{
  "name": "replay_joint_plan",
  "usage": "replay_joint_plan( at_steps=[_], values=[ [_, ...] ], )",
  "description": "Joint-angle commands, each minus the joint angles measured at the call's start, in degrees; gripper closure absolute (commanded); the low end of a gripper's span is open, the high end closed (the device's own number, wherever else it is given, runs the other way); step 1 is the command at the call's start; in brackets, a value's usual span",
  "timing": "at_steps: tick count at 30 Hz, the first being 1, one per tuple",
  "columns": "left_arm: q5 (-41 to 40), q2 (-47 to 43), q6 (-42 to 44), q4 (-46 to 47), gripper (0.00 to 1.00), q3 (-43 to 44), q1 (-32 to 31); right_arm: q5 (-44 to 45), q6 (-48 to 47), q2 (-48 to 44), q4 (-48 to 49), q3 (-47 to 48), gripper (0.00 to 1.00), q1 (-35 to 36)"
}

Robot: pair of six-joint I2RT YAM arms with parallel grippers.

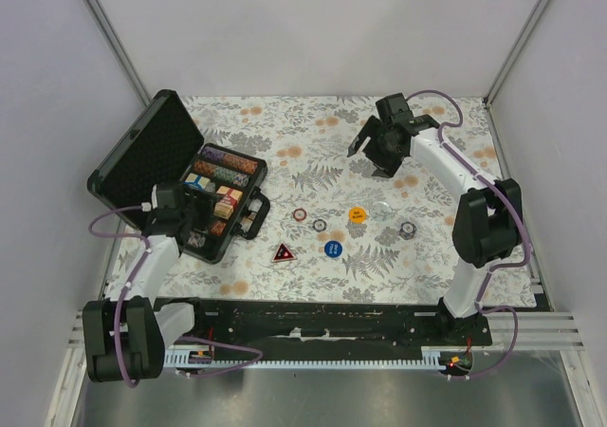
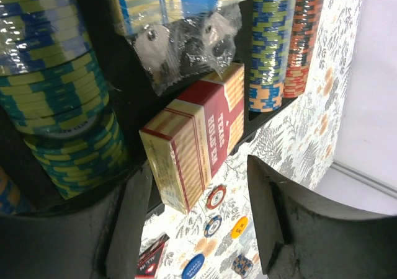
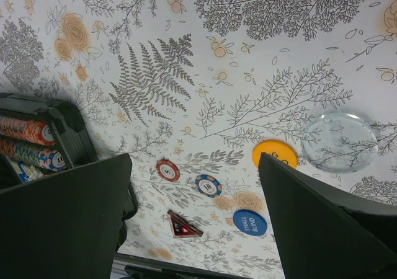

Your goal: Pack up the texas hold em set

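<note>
The black hard-shell case (image 1: 156, 147) lies open at the left of the floral-printed table cover (image 1: 313, 128), its lid leaning back to the far left. Rows of striped poker chips (image 1: 226, 166) fill its tray. The red-orange cardboard card box (image 2: 198, 136) sits in a compartment in the middle of the tray. The left gripper (image 2: 197, 169) hovers there with its jaws spread apart, the box just beyond the fingertips and not clamped. The right gripper (image 3: 193, 164) hangs over the far middle of the table, jaws wide and empty. Loose near the middle lie a round orange button (image 1: 357, 214), a round blue button (image 1: 333, 249) and a dark triangle with red markings (image 1: 283, 253).
</note>
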Motion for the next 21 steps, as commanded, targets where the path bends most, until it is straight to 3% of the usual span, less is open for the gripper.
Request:
replay_joint_plan(
  at_steps=[1, 6, 15, 21],
  values=[
    [-2.15, -2.58, 4.87, -9.64, 0.3, 5.65, -0.19, -0.58, -0.11, 0.78, 0.97, 2.44, 0.09, -0.22],
    [-3.12, -4.51, 6.81, -13.34, 0.23, 9.78, -0.1, -0.84, -0.02, 0.87, 1.06, 2.27, 0.09, -0.31],
    [-3.21, -1.35, 7.61, -19.85, 0.23, 13.48, -0.1, -1.1, 0.24, 0.61, 1.41, 1.21, 0.09, -0.22],
    [-2.42, 1.81, 8.4, -19.24, 0.32, 13.74, -0.1, -0.75, 0.15, 0.08, 1.5, 0.33, 0.09, -0.39]
  ],
)
